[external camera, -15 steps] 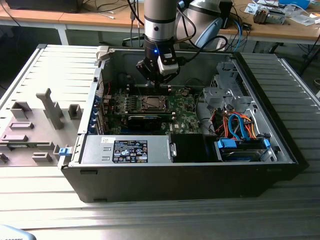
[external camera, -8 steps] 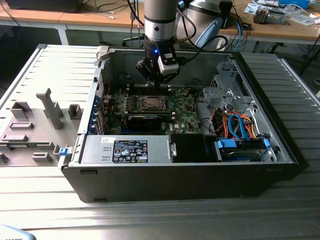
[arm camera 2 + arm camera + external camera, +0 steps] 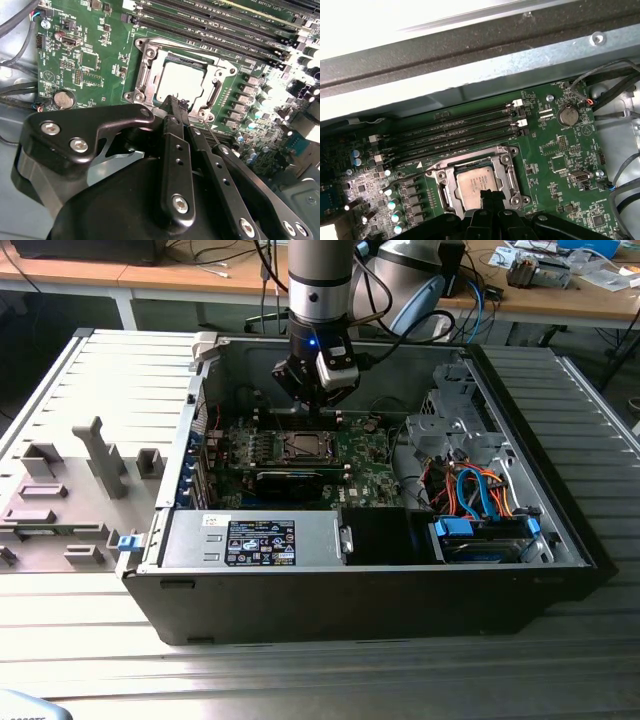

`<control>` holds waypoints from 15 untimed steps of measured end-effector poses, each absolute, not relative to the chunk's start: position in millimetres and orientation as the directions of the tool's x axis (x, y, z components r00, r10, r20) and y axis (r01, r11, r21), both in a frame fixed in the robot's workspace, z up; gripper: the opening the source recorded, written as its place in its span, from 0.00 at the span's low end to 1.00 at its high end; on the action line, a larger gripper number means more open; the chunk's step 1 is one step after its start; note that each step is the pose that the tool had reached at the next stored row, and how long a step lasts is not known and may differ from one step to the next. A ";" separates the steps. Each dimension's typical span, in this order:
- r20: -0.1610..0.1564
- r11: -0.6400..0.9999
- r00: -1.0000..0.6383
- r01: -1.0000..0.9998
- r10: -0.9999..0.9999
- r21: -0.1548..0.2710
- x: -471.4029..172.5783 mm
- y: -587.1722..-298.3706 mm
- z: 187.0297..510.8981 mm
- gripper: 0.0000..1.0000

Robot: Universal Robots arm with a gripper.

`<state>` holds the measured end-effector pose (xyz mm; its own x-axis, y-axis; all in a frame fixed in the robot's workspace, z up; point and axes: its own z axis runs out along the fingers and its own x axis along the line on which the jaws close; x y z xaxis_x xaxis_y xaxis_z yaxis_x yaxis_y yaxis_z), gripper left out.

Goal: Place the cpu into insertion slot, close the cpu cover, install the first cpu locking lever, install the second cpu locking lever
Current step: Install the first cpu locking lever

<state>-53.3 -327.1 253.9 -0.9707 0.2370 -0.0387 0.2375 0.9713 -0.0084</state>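
Directly below the tool (image 3: 176,107), memory slots (image 3: 455,132) flank the cpu (image 3: 476,182).

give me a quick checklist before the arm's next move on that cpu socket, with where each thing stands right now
1. Cpu seated in the insertion slot: ok, lies flat and square in both wrist views.
2. Cpu cover closed over the chip: ok, lies flat over its edges.
3. Locking levers latched: cannot tell.
4. Gripper lined up with the socket: ok, tips sit at the socket's edge.
5. Gripper carrying nothing: ok, fingers shut together, nothing between them.
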 end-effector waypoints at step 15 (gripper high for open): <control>-0.039 0.978 -0.977 0.211 0.210 -0.008 -53.3 -327.1 253.9 0.11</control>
